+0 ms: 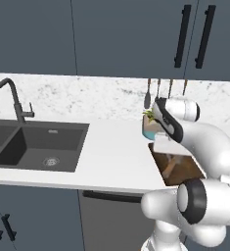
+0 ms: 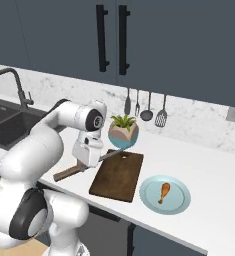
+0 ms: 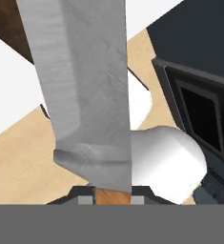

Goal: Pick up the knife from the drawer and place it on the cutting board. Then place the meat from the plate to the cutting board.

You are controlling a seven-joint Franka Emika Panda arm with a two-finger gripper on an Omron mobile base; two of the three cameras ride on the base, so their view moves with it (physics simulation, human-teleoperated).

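Observation:
My gripper (image 2: 83,166) is shut on the knife (image 2: 65,174), holding it level well above the counter's front edge, near the dark brown cutting board (image 2: 118,176). The tan handle points back toward me and the grey blade (image 3: 87,86) reaches toward the board's far corner. In the hand view the blade rises from between my fingertips (image 3: 112,197), with a corner of the board (image 3: 8,28) behind it. The meat (image 2: 165,191), a small drumstick, lies on the pale teal plate (image 2: 176,204) right of the board. The drawer is out of view.
A potted plant (image 2: 123,131) stands just behind the board. Utensils (image 2: 146,107) hang on the marble wall. A dark sink (image 1: 38,144) with a black faucet (image 1: 11,98) lies to the left. Wall cabinets (image 2: 109,37) hang overhead.

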